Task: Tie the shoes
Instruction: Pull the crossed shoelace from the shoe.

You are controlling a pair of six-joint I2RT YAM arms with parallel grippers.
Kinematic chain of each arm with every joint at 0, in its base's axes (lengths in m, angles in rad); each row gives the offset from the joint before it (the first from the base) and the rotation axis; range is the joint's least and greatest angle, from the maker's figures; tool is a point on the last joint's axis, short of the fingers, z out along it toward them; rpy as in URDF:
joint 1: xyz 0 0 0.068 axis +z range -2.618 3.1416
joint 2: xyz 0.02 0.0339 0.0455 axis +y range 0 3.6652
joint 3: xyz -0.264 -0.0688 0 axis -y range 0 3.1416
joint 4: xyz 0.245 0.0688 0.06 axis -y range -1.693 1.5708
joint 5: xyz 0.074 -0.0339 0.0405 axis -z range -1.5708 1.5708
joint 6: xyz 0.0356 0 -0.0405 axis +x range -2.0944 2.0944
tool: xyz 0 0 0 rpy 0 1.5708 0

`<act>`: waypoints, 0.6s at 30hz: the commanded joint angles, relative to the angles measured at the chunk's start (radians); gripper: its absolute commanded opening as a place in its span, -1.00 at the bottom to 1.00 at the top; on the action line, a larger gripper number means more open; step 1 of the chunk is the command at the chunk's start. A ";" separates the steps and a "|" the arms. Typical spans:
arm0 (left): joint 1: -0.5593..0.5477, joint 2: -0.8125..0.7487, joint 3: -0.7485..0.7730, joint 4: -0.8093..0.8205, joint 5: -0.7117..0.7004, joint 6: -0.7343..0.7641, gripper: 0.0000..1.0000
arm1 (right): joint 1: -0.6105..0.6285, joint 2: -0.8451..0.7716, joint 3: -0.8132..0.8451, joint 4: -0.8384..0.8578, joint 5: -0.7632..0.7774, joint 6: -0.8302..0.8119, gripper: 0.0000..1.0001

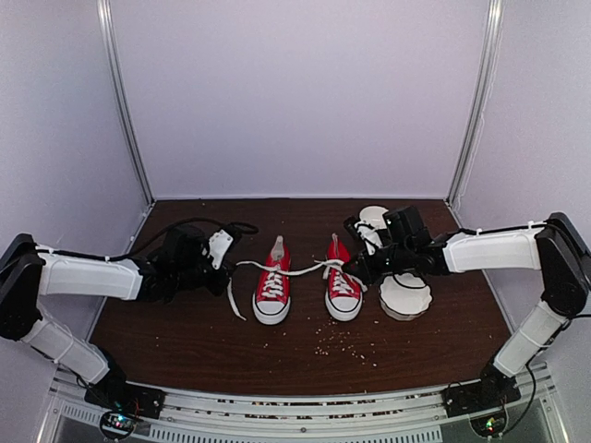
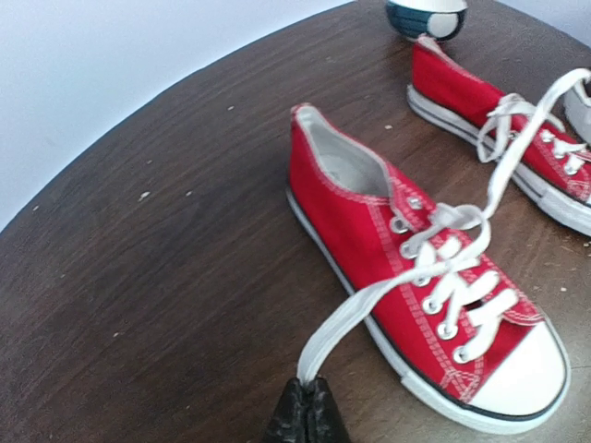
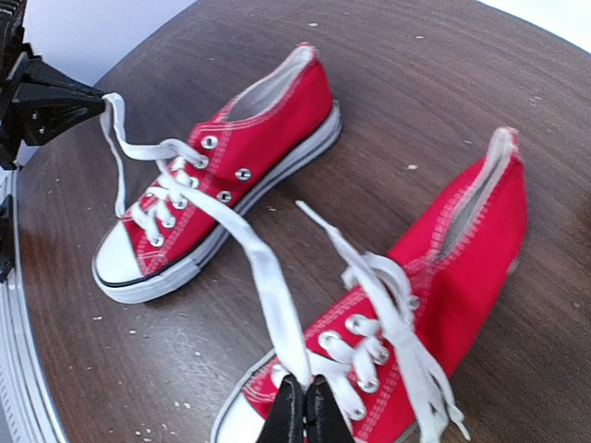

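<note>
The left sneaker (image 1: 271, 293) and right sneaker (image 1: 343, 293) stand side by side mid-worktop (image 1: 185, 332), toes near. The left fingers (image 2: 295, 417) are closed, pinching one lace (image 2: 369, 303) of the left sneaker. The right fingers (image 3: 288, 417) are closed on its other lace (image 3: 268, 277), above the right sneaker.

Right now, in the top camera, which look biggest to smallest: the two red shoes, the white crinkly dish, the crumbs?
1. The shoe by the left arm and the shoe by the right arm: alike, a tie.
2. The white crinkly dish: slightly smaller, a close call.
3. The crumbs: tiniest specks.
</note>
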 commanded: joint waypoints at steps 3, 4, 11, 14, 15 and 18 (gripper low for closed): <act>-0.025 -0.032 -0.028 0.155 0.276 0.047 -1.00 | 0.141 0.130 0.158 0.027 -0.154 -0.047 -1.00; -0.026 -0.044 -0.040 0.177 0.301 0.046 -1.00 | 0.162 0.142 0.180 0.020 -0.164 -0.065 -1.00; -0.026 -0.166 -0.136 0.304 0.356 0.046 -1.00 | 0.237 0.172 0.251 -0.083 -0.205 -0.197 -1.00; -0.026 -0.204 -0.165 0.344 0.373 0.046 -1.00 | 0.245 0.172 0.241 -0.139 -0.228 -0.247 -1.00; -0.026 -0.206 -0.167 0.343 0.375 0.046 -1.00 | 0.249 0.169 0.232 -0.155 -0.245 -0.266 -1.00; -0.026 -0.180 -0.150 0.321 0.388 0.055 -1.00 | 0.257 0.159 0.210 -0.180 -0.260 -0.291 -1.00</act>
